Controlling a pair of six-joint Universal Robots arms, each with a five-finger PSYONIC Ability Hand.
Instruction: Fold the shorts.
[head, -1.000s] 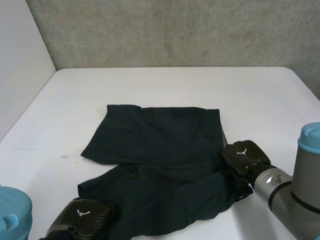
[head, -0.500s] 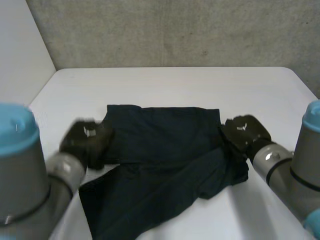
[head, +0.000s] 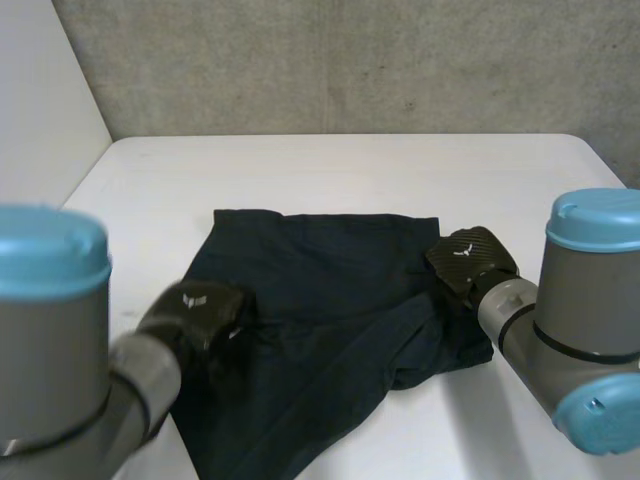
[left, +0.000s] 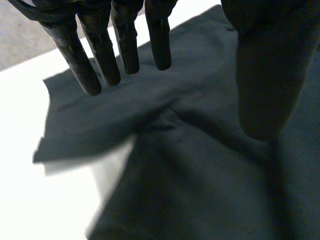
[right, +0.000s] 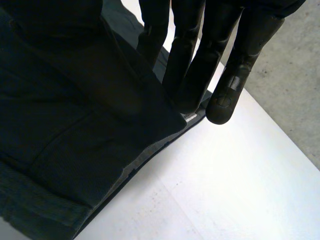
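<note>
A: What changed?
B: Left hand (head: 200, 312) has come in off the left edge of the dark navy cloth shorts (head: 320, 270), frame centre; now lower left, fingers straight, holding nothing. Right hand (head: 465, 258), centre right, pinches the raised hem, carried nearer the waistband. Fold judged half made.
A: Setting?
B: Smooth white tabletop (head: 340, 170); grey concrete wall (head: 350, 60) behind.
</note>
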